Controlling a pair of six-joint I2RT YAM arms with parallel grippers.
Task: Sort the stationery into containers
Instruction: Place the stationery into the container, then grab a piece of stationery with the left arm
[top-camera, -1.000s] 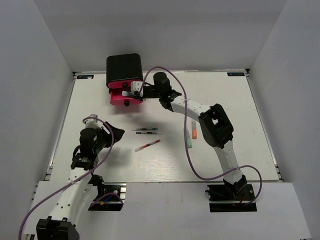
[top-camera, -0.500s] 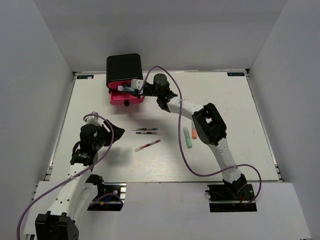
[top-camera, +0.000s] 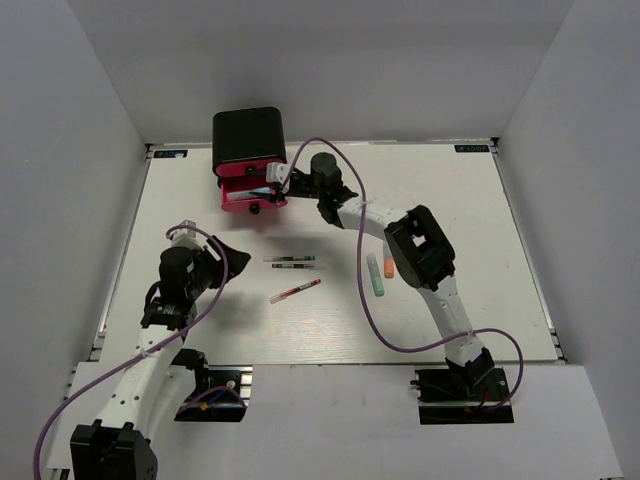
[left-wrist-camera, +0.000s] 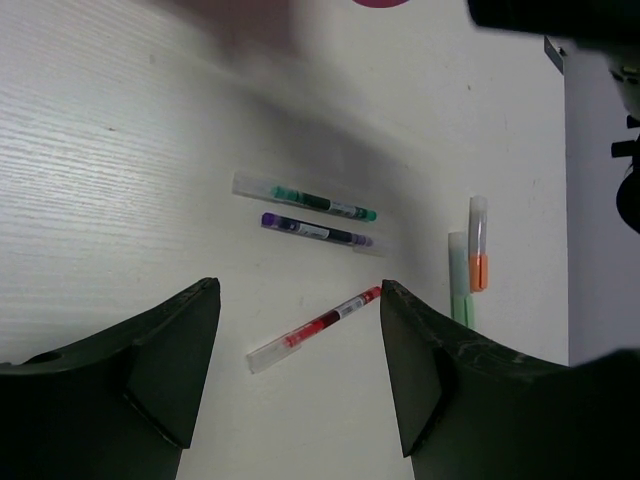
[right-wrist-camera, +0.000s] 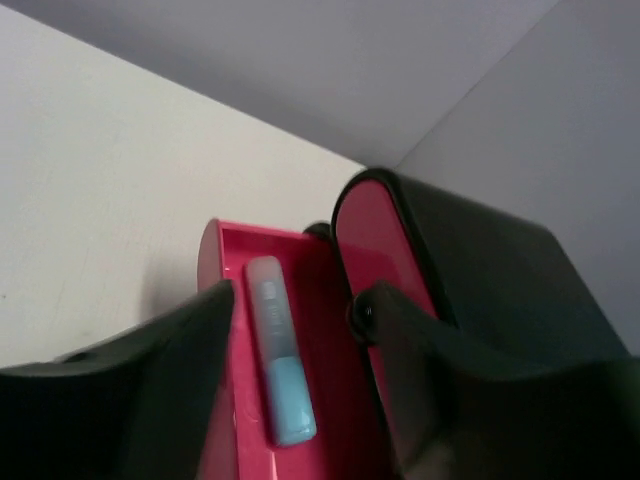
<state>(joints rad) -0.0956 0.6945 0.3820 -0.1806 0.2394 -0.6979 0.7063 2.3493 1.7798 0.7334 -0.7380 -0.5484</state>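
The black cabinet (top-camera: 245, 138) stands at the far left, with one pink drawer (top-camera: 240, 196) pulled out. A blue marker (right-wrist-camera: 278, 370) lies flat inside that drawer (right-wrist-camera: 330, 400). My right gripper (right-wrist-camera: 295, 300) hovers just over it, open, fingers either side of the marker. Mid-table lie a green pen, a purple pen and a red pen (left-wrist-camera: 315, 328). My left gripper (left-wrist-camera: 298, 290) hangs open to the left of the red pen, holding nothing. To the right rest a green marker (top-camera: 376, 275) and an orange marker (top-camera: 388, 265), side by side.
The cabinet body (right-wrist-camera: 500, 290) rises right beside my right fingers. My right arm (top-camera: 420, 250) stretches across the table next to the two markers. Grey walls close in on three sides.
My right gripper has opened, and the blue marker it carried over the drawer now lies in it. The left arm has barely shifted.
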